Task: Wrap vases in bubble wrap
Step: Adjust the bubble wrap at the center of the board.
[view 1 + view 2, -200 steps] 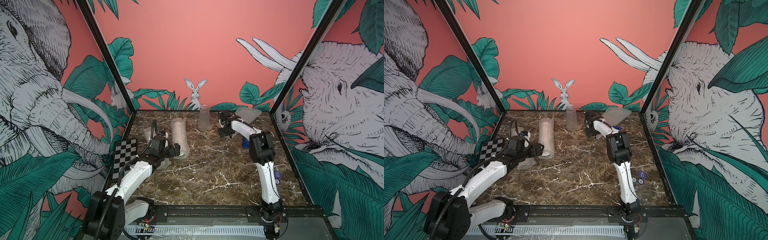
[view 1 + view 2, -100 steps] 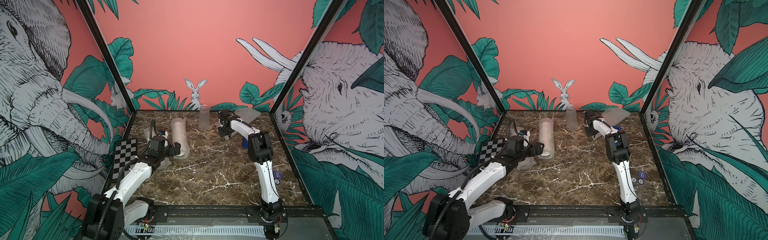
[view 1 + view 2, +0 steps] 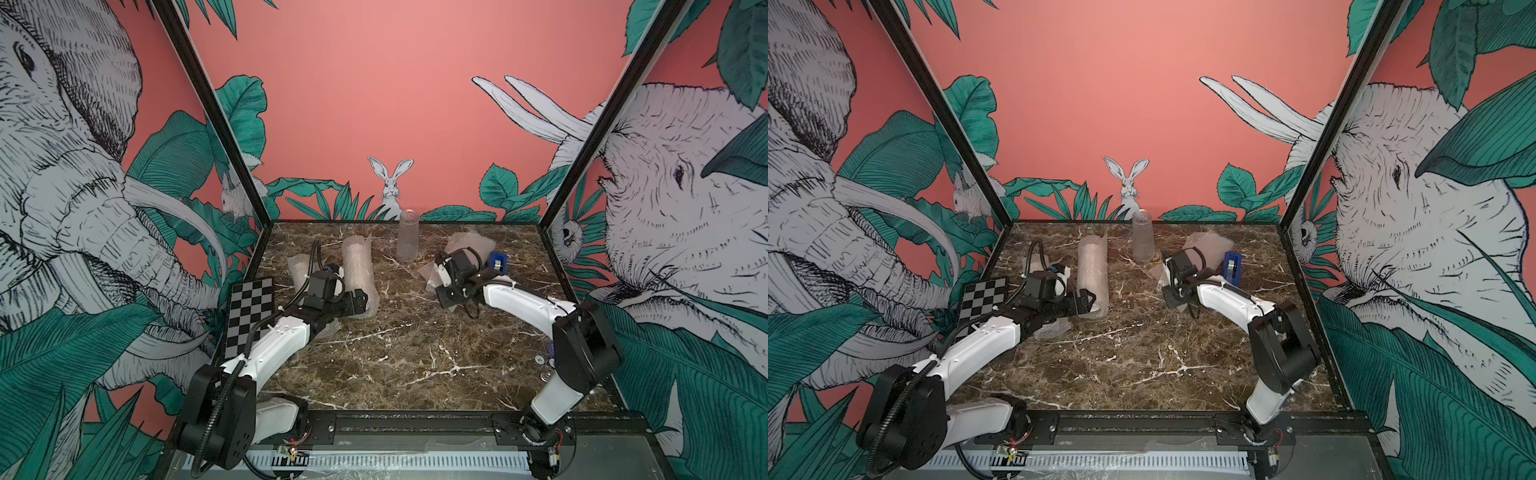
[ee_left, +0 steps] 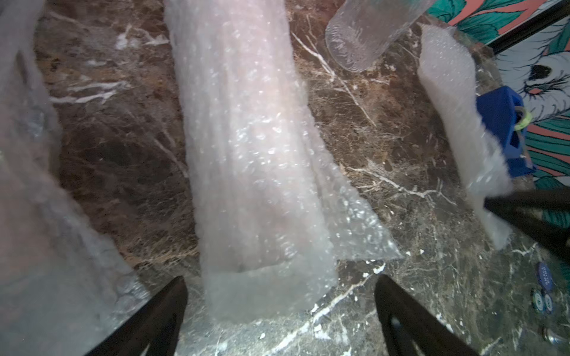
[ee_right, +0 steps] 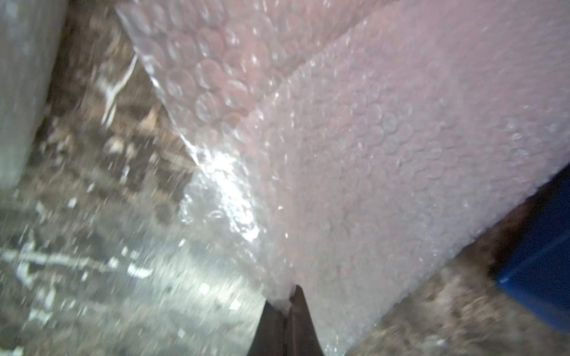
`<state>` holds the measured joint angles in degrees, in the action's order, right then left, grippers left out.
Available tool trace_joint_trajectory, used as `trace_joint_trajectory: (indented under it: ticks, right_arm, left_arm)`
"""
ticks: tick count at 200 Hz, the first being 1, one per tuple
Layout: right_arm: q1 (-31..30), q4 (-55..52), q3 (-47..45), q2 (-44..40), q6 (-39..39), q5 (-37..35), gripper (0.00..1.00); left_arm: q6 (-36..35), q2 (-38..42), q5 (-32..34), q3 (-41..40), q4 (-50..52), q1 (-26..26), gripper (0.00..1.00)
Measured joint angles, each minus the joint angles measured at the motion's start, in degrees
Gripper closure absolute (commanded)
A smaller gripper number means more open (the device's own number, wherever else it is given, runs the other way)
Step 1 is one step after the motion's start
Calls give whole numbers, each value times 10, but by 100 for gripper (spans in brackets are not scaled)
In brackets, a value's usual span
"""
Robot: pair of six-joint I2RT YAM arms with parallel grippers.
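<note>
Right claw (image 5: 288, 303) is clenched on a corner of the bubble wrap sheet (image 5: 370, 138), near the upright glass vase (image 3: 406, 235). Left claw (image 4: 280, 277) gapes, seemingly untouching, astride the wrapped vase (image 4: 246, 138) lying on the counter (image 3: 415, 353). That thin corner hold could slip, or the trailing sheet could topple the glass.

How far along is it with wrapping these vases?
A wrapped vase lies done; a bundle beside it may hold another. The right pincer is shut on the corner of a loose sheet, while the left pincer stands open at the wrapped vase's end. The glass vase stands bare at the back, not yet wrapped.
</note>
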<state>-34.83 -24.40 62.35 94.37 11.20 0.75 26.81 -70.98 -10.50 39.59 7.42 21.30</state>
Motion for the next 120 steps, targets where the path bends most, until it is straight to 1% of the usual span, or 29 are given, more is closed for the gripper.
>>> trace_joint_trajectory:
  ticks: [5, 19, 34, 58, 67, 72, 79, 93, 109, 120]
  right_arm:
    - [-13, 3, -16, -5, 6, 3, 90]
    - [-52, 6, -59, -12, 22, 8, 83]
    - [-78, 6, -105, -27, 38, 15, 77]
    - [-87, -2, -170, -94, 65, 17, 66]
    - [-86, -3, -186, -125, 73, 15, 59]
    - [-86, -4, -190, -140, 79, 14, 55]
    - [-86, -4, -192, -158, 83, 11, 52]
    - [-86, 1, -184, -177, 92, 3, 50]
    - [-86, 6, -162, -167, 107, -6, 49]
    - [-86, 5, -132, -137, 123, -22, 46]
  left_arm:
    - [0, -2, 0, 5, 1, 7, 4]
    - [-2, -5, 4, 14, 3, 29, 4]
    - [-3, -5, 9, 16, 4, 48, 5]
    - [0, -12, 13, 16, 4, 71, 6]
    - [2, -17, 14, 16, 3, 75, 6]
    - [3, -19, 15, 16, 3, 78, 7]
    - [5, -22, 16, 16, 3, 80, 7]
    - [8, -24, 20, 16, 3, 84, 7]
    - [11, -23, 24, 16, -1, 86, 7]
    - [12, -21, 28, 16, -1, 86, 6]
